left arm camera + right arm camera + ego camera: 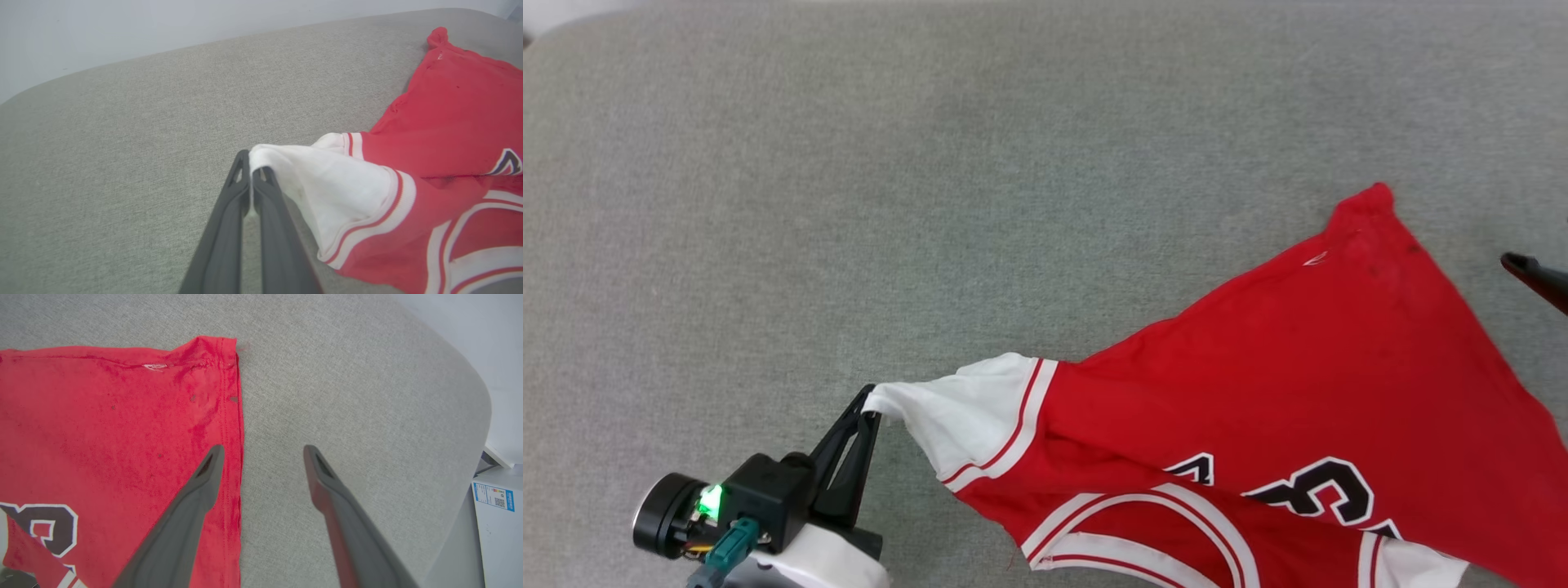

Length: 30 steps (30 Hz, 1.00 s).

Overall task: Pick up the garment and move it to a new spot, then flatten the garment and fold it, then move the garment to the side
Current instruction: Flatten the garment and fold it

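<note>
Right wrist view: garment (102, 428) hem between hand's (263, 450) fingers (204, 477)

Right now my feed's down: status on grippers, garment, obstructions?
Left gripper shut on white sleeve of garment. Right gripper open at red hem, empty. Garment half-spread on grey surface. No obstacle seen.

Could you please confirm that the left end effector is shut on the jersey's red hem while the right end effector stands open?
Not quite. The left end effector is shut on the white sleeve of the jersey, not on its red hem, as the left wrist view shows. The right end effector does stand open, as you say.
</note>
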Tool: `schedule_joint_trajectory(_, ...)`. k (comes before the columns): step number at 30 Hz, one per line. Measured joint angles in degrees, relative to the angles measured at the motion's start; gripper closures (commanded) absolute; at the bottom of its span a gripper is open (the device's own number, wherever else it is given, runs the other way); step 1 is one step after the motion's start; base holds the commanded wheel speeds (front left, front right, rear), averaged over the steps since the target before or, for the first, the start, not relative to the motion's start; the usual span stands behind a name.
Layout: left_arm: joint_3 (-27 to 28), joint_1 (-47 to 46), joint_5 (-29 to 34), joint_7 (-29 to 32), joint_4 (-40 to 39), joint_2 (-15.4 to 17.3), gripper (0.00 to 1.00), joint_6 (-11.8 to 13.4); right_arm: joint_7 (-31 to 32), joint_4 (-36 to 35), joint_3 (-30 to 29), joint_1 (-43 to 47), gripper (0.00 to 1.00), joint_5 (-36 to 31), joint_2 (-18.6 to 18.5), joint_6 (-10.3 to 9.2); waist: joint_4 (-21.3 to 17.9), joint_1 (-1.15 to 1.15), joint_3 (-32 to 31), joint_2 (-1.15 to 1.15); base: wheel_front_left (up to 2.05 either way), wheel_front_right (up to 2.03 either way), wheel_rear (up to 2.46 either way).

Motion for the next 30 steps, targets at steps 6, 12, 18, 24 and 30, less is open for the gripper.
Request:
schedule_joint_trajectory(6,-0.46,-2.59,0.76,-0.10,0.88,-1.70,1.00,-1.24,3.45,7.71,7.19,-9.87,0.00,-2.33,3.65,0.00,1.86,0.00,3.23,0.00,0.00,0.00,0.00)
schedule_joint_trajectory(12,-0.71,-4.63,1.49,-0.45,1.56,-2.97,1.00,-2.18,4.39,15.34,12.03,-17.61,0.00,-3.09,6.87,0.01,3.71,0.00,6.69,0.00,0.00,0.00,0.00)
schedule_joint_trajectory(18,-0.87,-6.53,2.01,-0.85,2.25,-4.02,1.00,-3.01,4.46,20.93,17.36,-22.79,0.00,-3.15,9.11,0.00,5.07,0.01,9.90,0.00,0.00,0.00,0.00)
schedule_joint_trajectory(24,-1.45,-7.69,2.30,-0.97,3.90,-5.25,1.00,-3.98,5.57,23.82,22.06,-24.55,0.89,-0.45,8.60,-0.12,6.18,0.00,10.38,0.00,0.00,0.00,0.00)
schedule_joint_trajectory(30,-1.10,-7.61,1.76,-1.49,5.38,-5.63,1.00,-4.20,-1.47,24.98,23.20,-24.30,1.00,2.23,8.57,0.00,5.94,0.01,8.30,0.00,0.00,0.00,0.00)
